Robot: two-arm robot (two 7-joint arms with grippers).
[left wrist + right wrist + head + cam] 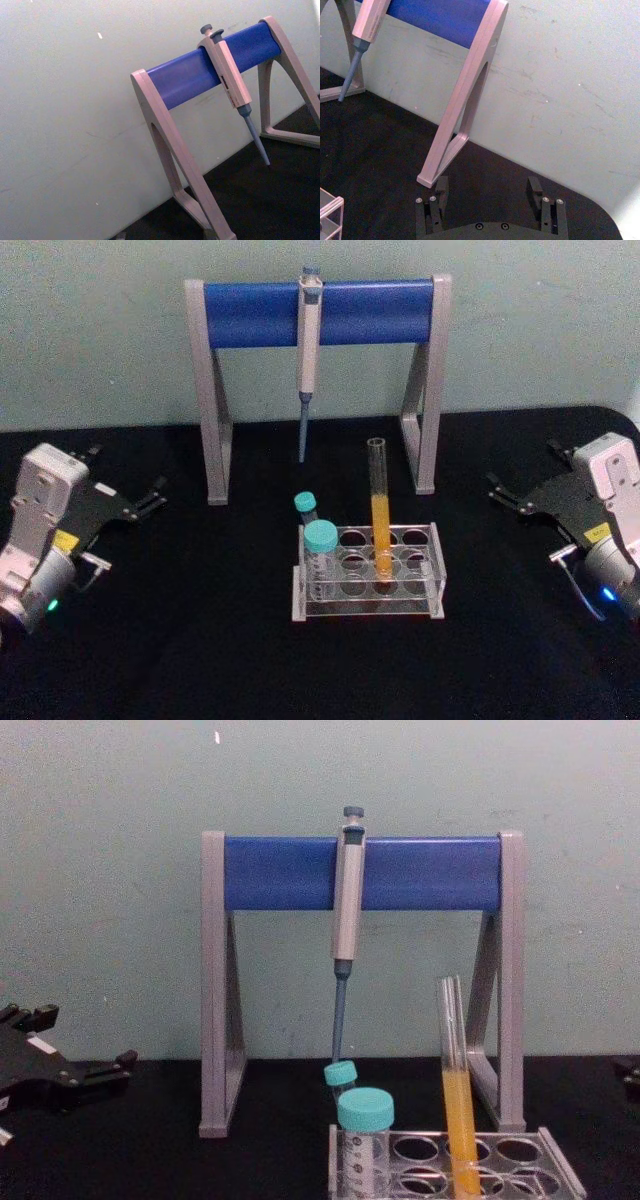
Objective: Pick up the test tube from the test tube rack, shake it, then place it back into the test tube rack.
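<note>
Test tube [379, 525] is sitting in the test tube rack [340, 602], roughly upright, in a hole right of the middle, with orange-yellow liquid filling its lower half. Nothing is touching it. Two teal-capped tubes [321, 538] stand at the rack's left end.

The left end effector [127, 475] hovers way off on the left side of the black surface [200, 640] with its fingers spread apart and nothing held. The right end effector [524, 468] is well off to the right, also empty, and the right wrist view shows its fingers [440, 190] clearly separated.

Behind the rack a pipette [309, 340] hangs off the blue bar of the pipette stand [250, 312].
</note>
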